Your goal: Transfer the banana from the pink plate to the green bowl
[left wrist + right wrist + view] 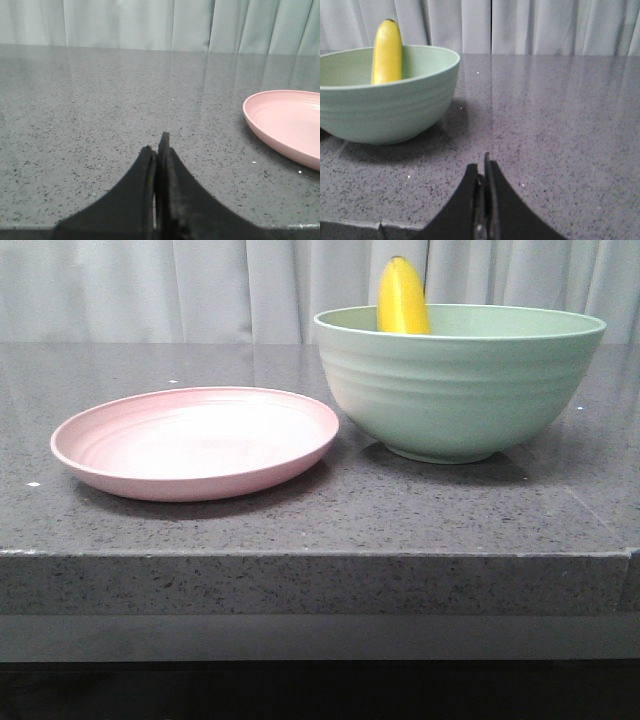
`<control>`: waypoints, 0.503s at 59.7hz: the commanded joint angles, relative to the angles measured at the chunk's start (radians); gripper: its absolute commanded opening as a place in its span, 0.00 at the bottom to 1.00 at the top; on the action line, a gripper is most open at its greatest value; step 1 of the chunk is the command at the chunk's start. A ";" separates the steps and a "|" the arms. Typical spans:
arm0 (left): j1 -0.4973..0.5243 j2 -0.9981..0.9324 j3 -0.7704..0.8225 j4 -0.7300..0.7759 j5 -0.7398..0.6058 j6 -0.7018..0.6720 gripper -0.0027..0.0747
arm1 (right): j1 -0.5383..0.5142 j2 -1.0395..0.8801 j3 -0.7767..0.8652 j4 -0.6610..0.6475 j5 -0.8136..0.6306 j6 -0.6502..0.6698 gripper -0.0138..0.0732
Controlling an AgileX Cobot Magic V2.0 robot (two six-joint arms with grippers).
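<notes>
While both arms' jaws sit pressed together, glossy yellow banana (403, 298) stands upright in green bowl (460, 390).

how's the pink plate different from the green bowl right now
The pink plate is shallow and low; the green bowl is deep and stands much taller. The plate has nothing on it, while the bowl holds the banana, standing upright with its end above the rim. The plate sits to the left, the bowl to the right. Both are round and rest on the grey speckled counter.
</notes>
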 commanded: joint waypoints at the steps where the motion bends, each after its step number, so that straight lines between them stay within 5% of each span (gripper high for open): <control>1: 0.002 -0.017 0.003 -0.012 -0.084 -0.002 0.01 | -0.004 -0.058 0.023 -0.016 -0.105 0.035 0.06; 30: 0.002 -0.017 0.003 -0.012 -0.084 -0.002 0.01 | -0.012 -0.054 0.021 -0.015 -0.087 0.057 0.06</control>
